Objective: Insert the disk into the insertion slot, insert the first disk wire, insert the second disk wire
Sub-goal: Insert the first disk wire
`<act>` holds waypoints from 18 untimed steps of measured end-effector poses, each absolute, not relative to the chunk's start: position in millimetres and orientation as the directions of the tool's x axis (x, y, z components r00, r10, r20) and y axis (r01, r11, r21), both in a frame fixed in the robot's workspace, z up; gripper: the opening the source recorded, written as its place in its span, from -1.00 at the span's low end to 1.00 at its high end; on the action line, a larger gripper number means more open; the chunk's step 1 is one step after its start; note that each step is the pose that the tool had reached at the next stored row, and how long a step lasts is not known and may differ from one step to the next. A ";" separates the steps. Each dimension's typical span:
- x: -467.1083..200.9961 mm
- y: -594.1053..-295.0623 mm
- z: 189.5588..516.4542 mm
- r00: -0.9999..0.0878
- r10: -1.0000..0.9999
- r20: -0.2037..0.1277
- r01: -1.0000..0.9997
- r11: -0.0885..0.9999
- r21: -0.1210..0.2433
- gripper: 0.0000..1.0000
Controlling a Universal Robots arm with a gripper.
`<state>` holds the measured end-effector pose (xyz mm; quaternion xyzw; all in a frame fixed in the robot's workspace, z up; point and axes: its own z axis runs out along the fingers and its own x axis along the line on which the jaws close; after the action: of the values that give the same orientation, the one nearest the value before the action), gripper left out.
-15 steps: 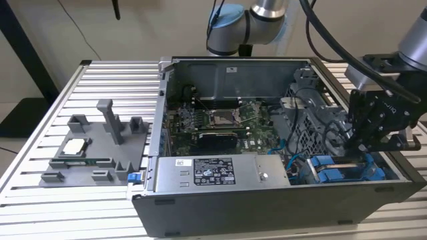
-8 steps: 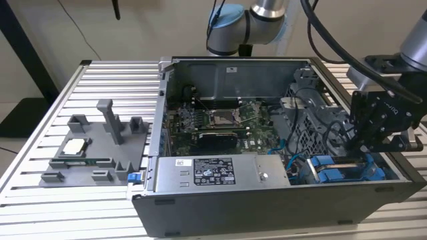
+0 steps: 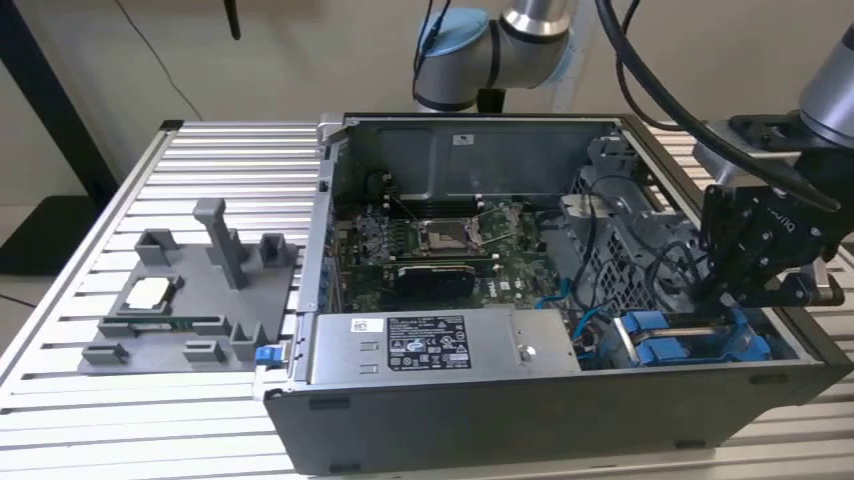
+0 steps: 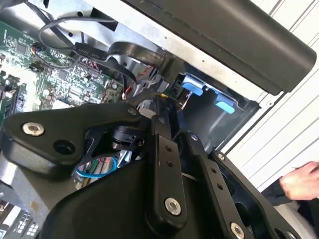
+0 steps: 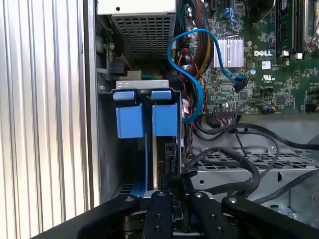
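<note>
Broadly, the exterior view shows an open grey computer case (image 3: 534,420) lying on a slatted metal desk (image 3: 80,420), with the arm (image 3: 534,20) reaching in from behind. A black label (image 3: 427,345) with white print and small symbols sits on the power-supply box (image 3: 507,350); the print is too small to make out. At the exterior view's right, the black claw (image 3: 727,300) hangs just over the insertion slot (image 3: 627,340), a grey bay with bright blue plastic parts in the case's near corner. The disk (image 3: 687,327) stands on edge inside it, a tan strip between blue pieces. A grey fixture tray (image 3: 187,300) rests on the desk at the exterior view's left, well apart from the case.

In the second wrist view the claw's fingers (image 4: 162,149) run close together toward the slot, and two blue tabs (image 4: 194,88) show beyond them. A person's hand (image 4: 301,181) shows outside the case.

In the first wrist view the disk (image 5: 167,159) is a dark slab with a blue carrier rail (image 5: 149,159) touching its side, upright in the slot between grey sheet-metal walls (image 5: 107,149). The claw is pinched on its nearest edge. White lettering marks the green motherboard (image 5: 279,74) beside a silver heat sink (image 5: 228,52), and a blue cable (image 5: 194,74) loops just beside the slot.
</note>
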<state>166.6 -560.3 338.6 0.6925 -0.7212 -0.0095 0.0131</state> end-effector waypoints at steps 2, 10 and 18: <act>166.7 -560.3 337.1 -0.043 -0.999 0.006 -0.999 0.043 0.032 -0.62; 167.0 -560.2 343.8 -0.045 -0.999 0.005 -0.998 0.045 0.035 -0.47; 166.9 -557.7 373.3 -0.045 -0.999 0.006 -0.998 0.045 0.036 -0.47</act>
<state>166.9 -557.7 373.3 0.6909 -0.7228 -0.0110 0.0143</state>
